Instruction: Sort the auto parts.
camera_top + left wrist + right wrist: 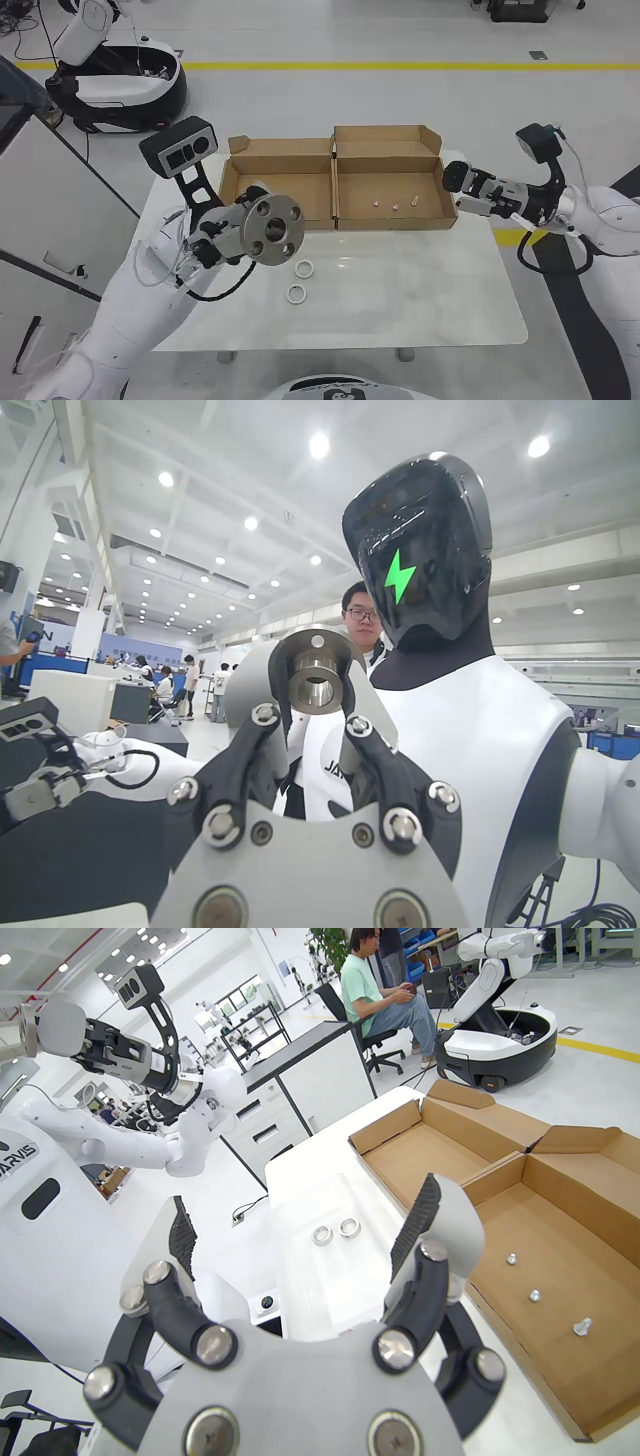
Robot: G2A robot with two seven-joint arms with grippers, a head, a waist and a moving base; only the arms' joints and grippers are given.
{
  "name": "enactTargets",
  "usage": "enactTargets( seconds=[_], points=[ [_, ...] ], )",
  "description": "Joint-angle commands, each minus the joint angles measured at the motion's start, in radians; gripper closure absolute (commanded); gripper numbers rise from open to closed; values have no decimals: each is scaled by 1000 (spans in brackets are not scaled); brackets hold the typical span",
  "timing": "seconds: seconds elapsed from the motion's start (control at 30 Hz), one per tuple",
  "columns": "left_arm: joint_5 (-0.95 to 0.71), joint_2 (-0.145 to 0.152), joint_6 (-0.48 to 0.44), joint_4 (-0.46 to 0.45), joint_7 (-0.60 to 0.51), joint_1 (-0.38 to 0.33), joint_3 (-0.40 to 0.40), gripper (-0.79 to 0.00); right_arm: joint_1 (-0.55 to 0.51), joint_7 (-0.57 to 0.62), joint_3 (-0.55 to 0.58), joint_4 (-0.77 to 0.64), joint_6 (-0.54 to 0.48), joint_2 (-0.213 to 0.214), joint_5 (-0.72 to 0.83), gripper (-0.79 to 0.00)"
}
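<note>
My left gripper (315, 695) is shut on the barrel of a round metal flange hub (272, 228), held up in the air over the table's left side, its face toward the top view. Two white rings (305, 268) (297, 294) lie in a shallow white tray on the white table (420, 290) below and to the right of it. My right gripper (302, 1228) stands open with nothing between its fingers, at the right end of the right cardboard box (390, 182). Three small bolts (396, 206) lie in that box. The left cardboard box (290, 190) holds nothing.
The two open boxes sit side by side at the table's back edge, flaps up. In the right wrist view the rings (335, 1230) lie in a shallow white tray beyond the fingers and the bolts (534, 1296) in the near box. A mobile robot base (120, 85) stands on the floor behind.
</note>
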Motion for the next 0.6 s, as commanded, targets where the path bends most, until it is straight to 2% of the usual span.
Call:
enactTargets(
  seconds=[0.0, 0.2, 0.3, 0.57],
  points=[
    [-37, -14, 0, 1, -12, 19, -18, 0, 0, 0, 0, 0, 0, 0, 0, -785],
    [-128, -67, 0, 5, -96, 68, -80, 0, 0, 0, 0, 0, 0, 0, 0, -785],
    [-102, -87, 0, 23, -116, 80, -94, 0, 0, 0, 0, 0, 0, 0, 0, -785],
    [73, -106, 0, 86, -116, 89, -97, 0, 0, 0, 0, 0, 0, 0, 0, -785]
  ],
)
